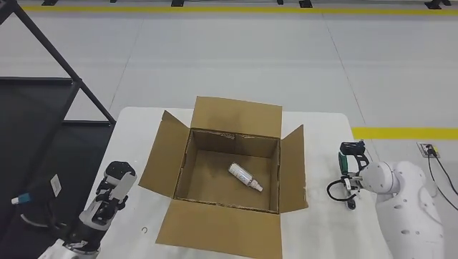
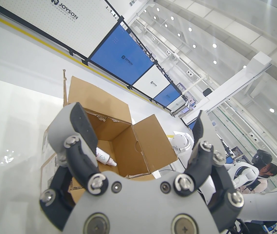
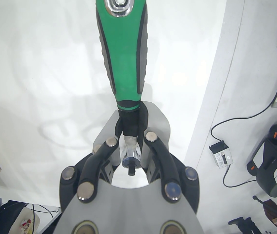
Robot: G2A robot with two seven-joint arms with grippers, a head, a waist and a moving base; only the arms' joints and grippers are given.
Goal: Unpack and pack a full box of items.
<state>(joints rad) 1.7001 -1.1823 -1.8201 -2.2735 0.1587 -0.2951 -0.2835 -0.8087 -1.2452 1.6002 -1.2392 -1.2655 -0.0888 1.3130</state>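
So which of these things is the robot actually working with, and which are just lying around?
In the job: cardboard box; small white bottle inside it; green-handled tool, held by the right gripper.
Lying about: black cable, small plug box and black-and-grey machine on the floor.

Overhead, left-wrist views: shared box (image 1: 236, 116)

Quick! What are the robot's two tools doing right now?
Left tool: open, holding nothing.
Right tool: closed on the green-handled wrench.
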